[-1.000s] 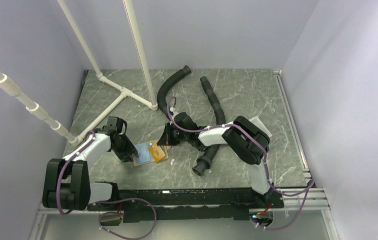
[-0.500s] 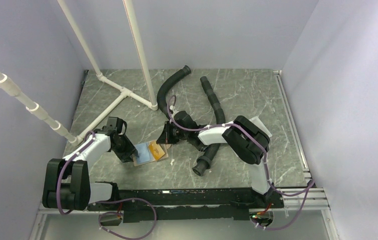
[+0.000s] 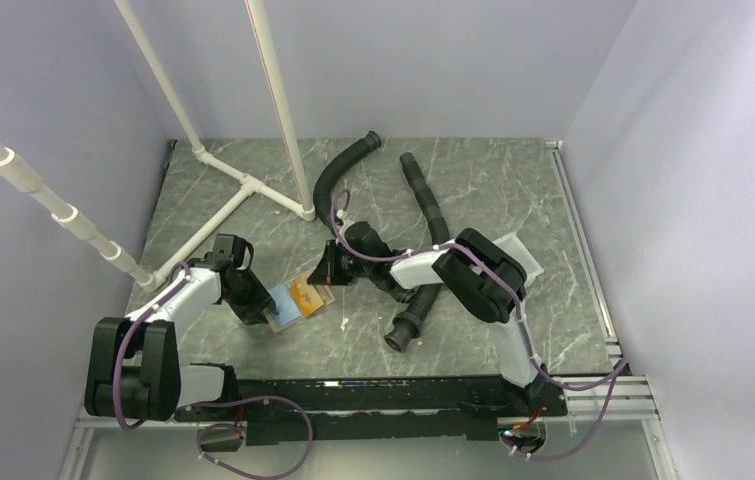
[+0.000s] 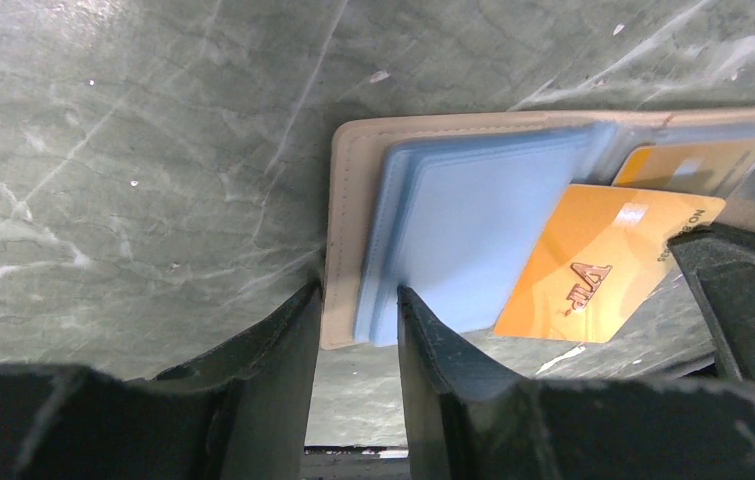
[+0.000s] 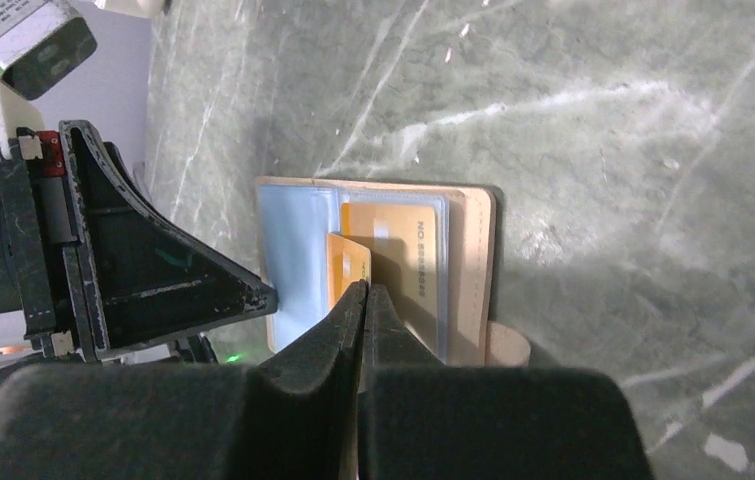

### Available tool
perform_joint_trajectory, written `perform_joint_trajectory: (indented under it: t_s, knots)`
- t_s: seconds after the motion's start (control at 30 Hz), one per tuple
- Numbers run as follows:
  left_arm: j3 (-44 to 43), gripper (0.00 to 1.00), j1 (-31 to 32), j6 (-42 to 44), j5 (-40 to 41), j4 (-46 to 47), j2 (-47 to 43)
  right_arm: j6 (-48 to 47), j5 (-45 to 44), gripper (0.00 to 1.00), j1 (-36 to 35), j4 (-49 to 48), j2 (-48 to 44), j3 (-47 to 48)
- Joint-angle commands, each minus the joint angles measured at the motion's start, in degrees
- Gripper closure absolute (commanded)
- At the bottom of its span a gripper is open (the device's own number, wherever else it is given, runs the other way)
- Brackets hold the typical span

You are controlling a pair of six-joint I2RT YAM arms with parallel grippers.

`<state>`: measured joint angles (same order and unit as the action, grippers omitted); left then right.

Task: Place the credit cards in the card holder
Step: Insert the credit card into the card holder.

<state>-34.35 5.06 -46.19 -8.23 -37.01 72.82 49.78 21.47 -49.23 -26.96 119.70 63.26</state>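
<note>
The tan card holder [image 3: 291, 305] lies open on the table with its blue sleeves up. It also shows in the left wrist view [image 4: 348, 190] and in the right wrist view [image 5: 468, 260]. My left gripper [image 3: 254, 308] [image 4: 358, 320] is part open astride its near edge, with the tan cover and the blue sleeves between the fingers. My right gripper [image 3: 327, 270] [image 5: 366, 296] is shut on an orange credit card [image 4: 603, 270] [image 5: 347, 262] and holds it tilted over the blue sleeves. A second orange card [image 5: 408, 255] sits in a clear sleeve. No other cards are in view.
Two black corrugated hoses [image 3: 423, 205] lie behind and under the right arm. A white pipe frame [image 3: 243, 185] stands at the back left. A shallow white tray [image 3: 521, 250] peeks out behind the right arm.
My right gripper has shifted a little to the left with the orange card, further over the holder. The holder has turned slightly. My left gripper has stayed in place.
</note>
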Motion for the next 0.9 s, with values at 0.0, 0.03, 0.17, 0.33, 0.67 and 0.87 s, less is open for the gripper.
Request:
perform_joint_trajectory:
  t_s: [0.0, 0.03, 0.17, 0.33, 0.67, 0.87]
  knots:
    - [0.7, 0.61, 0.0, 0.0, 0.9, 0.7, 0.6, 0.6, 2.0, 1.0, -0.4, -5.3, 1.7, 3.0]
    - [0.7, 0.61, 0.0, -0.1, 1.1, 0.7, 0.6, 0.7, 2.1, 1.0, -0.4, -5.9, 1.9, 2.9]
    - [0.7, 0.61, 0.0, 0.2, 1.8, 0.7, 0.8, 0.0, 3.2, 1.0, -0.5, -8.2, 3.0, 3.6]
    - [0.8, 0.61, 0.0, 0.4, 2.1, 0.8, 1.3, -0.9, 6.2, 1.0, -0.5, -9.8, 5.4, 6.1]
    - [0.9, 0.61, 0.0, 0.3, 2.4, 0.5, 0.6, 0.7, 6.9, 1.0, -0.3, -11.3, 7.7, 7.9]
    - [0.9, 0.62, 0.0, 0.2, 2.3, 0.6, 0.7, 0.8, 6.1, 1.0, 0.2, -12.4, 8.8, 8.6]
